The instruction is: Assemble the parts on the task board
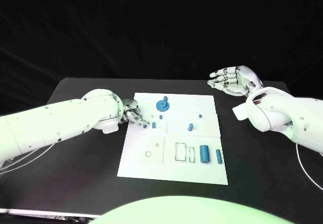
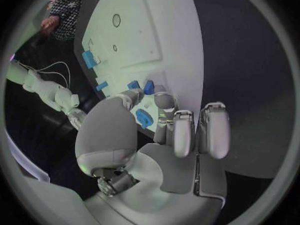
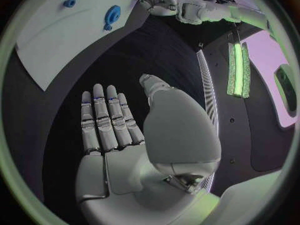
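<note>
The white task board (image 1: 176, 163) lies mid-table. On it are a blue gear (image 1: 163, 104) near the far edge, small blue pegs (image 1: 191, 126) in the middle and two blue cylinders (image 1: 204, 153) near the front right. My left hand (image 1: 135, 115) hovers at the board's left edge. Its thumb and fingertips (image 2: 160, 99) reach a small blue peg (image 2: 149, 87); whether they pinch it is unclear. My right hand (image 1: 232, 79) hovers beyond the board's far right corner, holding nothing. Its fingers (image 3: 106, 115) are slightly curled and close together. The gear (image 3: 113, 12) also appears in the right wrist view.
The black table (image 1: 269, 158) has bare room to the right of the board and in front of it. The board has outlined rectangular slots (image 1: 181, 152) and small round holes (image 1: 148, 153) in its near half.
</note>
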Robot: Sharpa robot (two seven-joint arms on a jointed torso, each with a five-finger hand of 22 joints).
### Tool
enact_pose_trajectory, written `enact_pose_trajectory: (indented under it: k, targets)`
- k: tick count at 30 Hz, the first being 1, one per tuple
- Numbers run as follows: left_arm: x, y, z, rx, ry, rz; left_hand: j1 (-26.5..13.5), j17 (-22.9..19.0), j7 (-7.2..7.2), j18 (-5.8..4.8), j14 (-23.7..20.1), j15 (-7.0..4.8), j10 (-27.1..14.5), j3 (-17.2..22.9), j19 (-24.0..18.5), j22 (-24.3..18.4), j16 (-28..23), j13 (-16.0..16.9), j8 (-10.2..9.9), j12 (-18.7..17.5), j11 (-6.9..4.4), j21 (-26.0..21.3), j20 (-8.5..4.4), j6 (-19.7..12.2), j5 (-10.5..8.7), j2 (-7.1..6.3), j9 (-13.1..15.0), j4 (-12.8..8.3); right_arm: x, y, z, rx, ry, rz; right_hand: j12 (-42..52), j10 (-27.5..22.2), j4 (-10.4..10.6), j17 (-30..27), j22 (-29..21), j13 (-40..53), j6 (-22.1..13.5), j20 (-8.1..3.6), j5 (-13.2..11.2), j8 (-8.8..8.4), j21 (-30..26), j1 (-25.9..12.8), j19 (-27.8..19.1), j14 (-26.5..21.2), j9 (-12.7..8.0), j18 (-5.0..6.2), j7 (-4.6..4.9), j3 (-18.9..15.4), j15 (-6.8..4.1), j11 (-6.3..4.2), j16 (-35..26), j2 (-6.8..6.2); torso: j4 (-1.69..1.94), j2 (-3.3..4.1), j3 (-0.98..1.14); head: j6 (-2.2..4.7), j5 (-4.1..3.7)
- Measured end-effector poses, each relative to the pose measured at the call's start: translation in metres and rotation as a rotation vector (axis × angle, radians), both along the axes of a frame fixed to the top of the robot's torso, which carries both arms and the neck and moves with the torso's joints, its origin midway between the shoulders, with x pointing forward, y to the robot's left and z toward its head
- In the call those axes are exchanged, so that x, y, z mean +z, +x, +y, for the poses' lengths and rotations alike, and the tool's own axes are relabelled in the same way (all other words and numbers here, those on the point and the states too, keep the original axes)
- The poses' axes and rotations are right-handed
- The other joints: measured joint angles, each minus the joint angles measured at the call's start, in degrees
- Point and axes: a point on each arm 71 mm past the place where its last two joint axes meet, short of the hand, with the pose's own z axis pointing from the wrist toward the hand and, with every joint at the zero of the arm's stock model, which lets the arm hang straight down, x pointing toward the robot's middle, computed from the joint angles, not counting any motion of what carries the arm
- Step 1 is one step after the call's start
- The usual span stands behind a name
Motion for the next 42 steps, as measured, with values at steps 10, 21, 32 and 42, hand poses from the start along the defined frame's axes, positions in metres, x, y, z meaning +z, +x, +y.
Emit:
enact_pose_trajectory:
  k: [10, 21, 32, 42]
  targets:
    - [0.001, 0.000, -0.001, 0.016, -0.029, 0.003, -0.68, 0.00, 0.00, 0.00, 0.00, 0.00, 0.01, -1.45, 0.00, 0.00, 0.00, 0.15, -0.22, 0.00, 0.01, 0.00, 0.00, 0.00, -1.90, 0.24, 0.00, 0.07, 0.000, 0.000, 0.001, 0.000, 0.000, 0.001, 0.00, 0.00, -0.04, -0.06, -0.24, 0.00, 0.00, 0.17, 0.22, 0.00, 0.00, -0.23, -0.58, 0.00, 0.01, 0.00, 0.00, -0.03, 0.00, 0.00, 0.00, 0.23, -0.01, 0.02, -0.01, 0.11, 0.03]
    - [0.012, 0.004, 0.007, 0.084, -0.144, -0.045, -0.67, 0.00, 1.16, 0.00, 0.00, 0.00, -3.19, -3.75, -1.96, -0.02, -1.66, -4.14, -1.55, -2.80, 0.76, -2.19, 0.29, -1.86, -2.24, 0.24, -0.13, -0.01, -0.001, 0.000, 0.001, 0.000, 0.000, 0.002, 0.00, 0.00, -0.04, -0.12, -0.40, 0.00, 0.00, -0.03, 0.22, 0.00, 0.00, -0.23, -0.79, 0.01, -0.04, 0.01, 0.00, -0.35, 0.00, 0.00, 0.00, 0.23, -0.04, 0.02, -0.01, 0.36, -0.10]
    - [0.034, 0.006, -0.004, 0.047, -0.382, -0.174, 16.84, -13.77, 9.66, 6.06, -10.44, 7.40, -24.99, -3.01, -26.24, -28.68, -15.55, -13.67, -11.24, -12.87, 8.77, -23.79, 6.48, -18.52, -1.37, -0.41, -7.07, -0.67, -0.001, 0.000, -0.001, -0.003, -0.001, 0.001, 0.00, 0.00, -0.29, -0.45, -0.68, 0.00, 0.30, -0.03, 0.22, 0.00, 0.00, 0.27, -1.20, 0.01, -0.13, 0.00, -0.07, -0.57, -0.01, 0.00, 0.00, 0.73, -0.04, -0.01, 0.03, 1.33, -0.60]
    - [0.036, 0.005, -0.039, -0.200, -0.409, -0.379, 26.80, -28.34, 10.09, 6.28, -23.79, 9.00, -32.36, 0.93, -31.65, -32.78, -21.62, -21.43, -12.39, -20.62, 10.48, -29.07, 8.48, -20.98, -1.37, -2.94, -13.71, -3.39, -0.001, 0.000, 0.000, 0.000, -0.002, 0.001, -0.89, 0.21, -4.40, -1.57, -1.60, -0.03, 0.39, -0.03, 0.22, -0.36, 0.24, 5.83, -0.75, 0.01, -0.58, 0.00, 0.02, 4.20, -0.01, -0.21, 0.00, 0.83, -0.04, 0.07, -0.04, 1.71, -1.08]
